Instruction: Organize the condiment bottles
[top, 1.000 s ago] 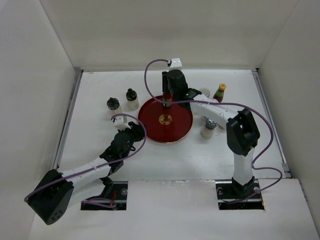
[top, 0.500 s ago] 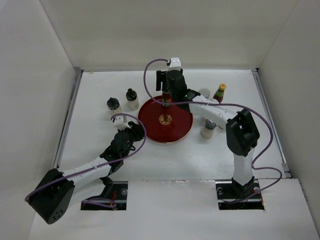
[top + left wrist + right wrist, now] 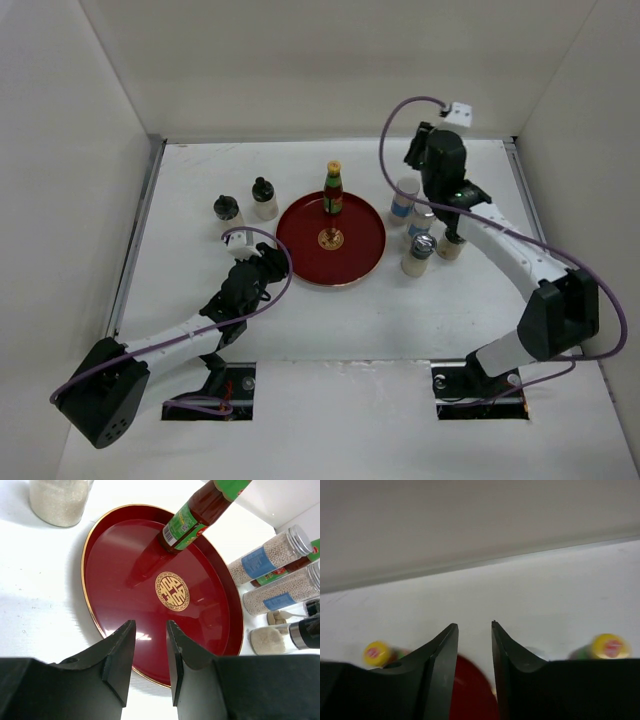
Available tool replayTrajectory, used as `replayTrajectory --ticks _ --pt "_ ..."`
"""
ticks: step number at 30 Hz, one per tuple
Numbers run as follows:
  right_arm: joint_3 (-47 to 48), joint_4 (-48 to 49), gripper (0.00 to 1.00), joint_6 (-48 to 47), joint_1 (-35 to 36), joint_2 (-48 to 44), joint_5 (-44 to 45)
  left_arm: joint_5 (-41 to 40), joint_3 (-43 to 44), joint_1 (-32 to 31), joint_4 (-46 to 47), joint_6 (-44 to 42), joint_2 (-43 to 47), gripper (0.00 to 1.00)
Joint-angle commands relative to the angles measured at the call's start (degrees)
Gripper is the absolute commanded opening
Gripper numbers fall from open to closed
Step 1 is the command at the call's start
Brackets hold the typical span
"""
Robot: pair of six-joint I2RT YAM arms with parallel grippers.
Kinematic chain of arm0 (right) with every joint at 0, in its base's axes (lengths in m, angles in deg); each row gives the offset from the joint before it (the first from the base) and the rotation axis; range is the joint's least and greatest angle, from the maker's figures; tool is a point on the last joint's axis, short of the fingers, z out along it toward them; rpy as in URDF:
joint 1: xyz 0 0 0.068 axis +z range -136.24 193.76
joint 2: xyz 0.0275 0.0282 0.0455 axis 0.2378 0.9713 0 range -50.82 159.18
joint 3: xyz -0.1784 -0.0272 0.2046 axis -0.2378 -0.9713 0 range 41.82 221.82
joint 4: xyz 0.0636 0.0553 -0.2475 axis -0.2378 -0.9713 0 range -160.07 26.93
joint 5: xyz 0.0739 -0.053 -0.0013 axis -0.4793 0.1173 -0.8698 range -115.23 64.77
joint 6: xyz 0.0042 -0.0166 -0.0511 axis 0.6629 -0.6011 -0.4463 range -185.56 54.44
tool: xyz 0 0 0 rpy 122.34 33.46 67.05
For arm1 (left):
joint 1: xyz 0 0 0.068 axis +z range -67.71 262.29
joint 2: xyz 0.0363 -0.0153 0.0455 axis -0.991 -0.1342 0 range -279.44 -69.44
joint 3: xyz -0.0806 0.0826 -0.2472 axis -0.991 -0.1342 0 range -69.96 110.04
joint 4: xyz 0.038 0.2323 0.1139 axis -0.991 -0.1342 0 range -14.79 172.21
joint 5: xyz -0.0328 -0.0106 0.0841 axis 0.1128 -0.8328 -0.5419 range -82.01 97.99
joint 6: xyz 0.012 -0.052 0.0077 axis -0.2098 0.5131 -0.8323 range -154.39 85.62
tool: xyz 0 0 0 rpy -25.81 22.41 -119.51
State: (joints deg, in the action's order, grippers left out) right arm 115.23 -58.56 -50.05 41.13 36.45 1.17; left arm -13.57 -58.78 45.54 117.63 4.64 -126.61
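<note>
A slim red sauce bottle with a yellow cap stands upright at the back of the round red tray; it also shows in the left wrist view. My right gripper is open and empty, raised above the jars right of the tray. Its wrist view shows both yellow caps, one at the left and one at the right. My left gripper is open and empty just off the tray's front left rim. Two dark-capped shakers stand left of the tray.
Two silver-lidded jars with blue labels and two dark-capped shakers cluster right of the tray, under my right arm. The second sauce bottle is mostly hidden behind them. White walls enclose the table on three sides.
My right gripper has let go of the sauce bottle, which now stands alone on the tray, and has swung right and upward. The left arm has not moved.
</note>
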Motion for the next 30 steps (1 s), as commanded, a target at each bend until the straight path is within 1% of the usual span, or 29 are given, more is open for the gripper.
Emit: replayTrajectory --ticks 1,4,5,7,11,18,22,24,27,30 --pt "-1.8 -3.4 0.46 1.5 -5.5 -2.5 2.8 0.9 -0.3 0.3 3.3 0.3 0.3 0.29" --pt "-1.9 -7.0 0.70 0.5 -8.7 -2.1 4.9 0.9 -0.2 0.5 3.2 0.3 0.3 0.30" --pt "-2.1 -7.4 0.74 0.4 -9.2 -1.8 5.8 0.9 -0.2 0.6 3.2 0.3 0.6 0.30" --pt "-2.6 -7.9 0.77 0.4 -9.9 -1.0 6.8 0.8 -0.4 0.8 3.1 0.3 1.0 0.31" --pt "-2.6 -10.0 0.75 0.9 -10.6 1.1 8.0 0.9 -0.5 1.3 3.1 0.3 1.0 0.31" --pt "-4.1 -10.3 0.71 2.1 -11.6 1.4 9.5 0.9 -0.5 1.3 3.0 0.3 1.0 0.32" --pt "-4.1 -10.3 0.64 2.1 -12.0 2.7 8.9 0.9 -0.6 1.4 3.0 0.3 1.5 0.32" --pt "-3.7 -10.3 0.63 2.0 -12.1 3.4 8.4 0.9 -0.7 1.6 3.0 0.3 1.8 0.32" --pt "-2.7 -10.3 0.58 2.0 -12.5 5.0 7.4 0.9 -0.5 1.6 3.0 0.4 0.9 0.33" --pt "-2.0 -9.5 0.50 1.5 -12.5 5.5 7.4 0.9 -0.4 1.5 3.0 0.4 0.4 0.33"
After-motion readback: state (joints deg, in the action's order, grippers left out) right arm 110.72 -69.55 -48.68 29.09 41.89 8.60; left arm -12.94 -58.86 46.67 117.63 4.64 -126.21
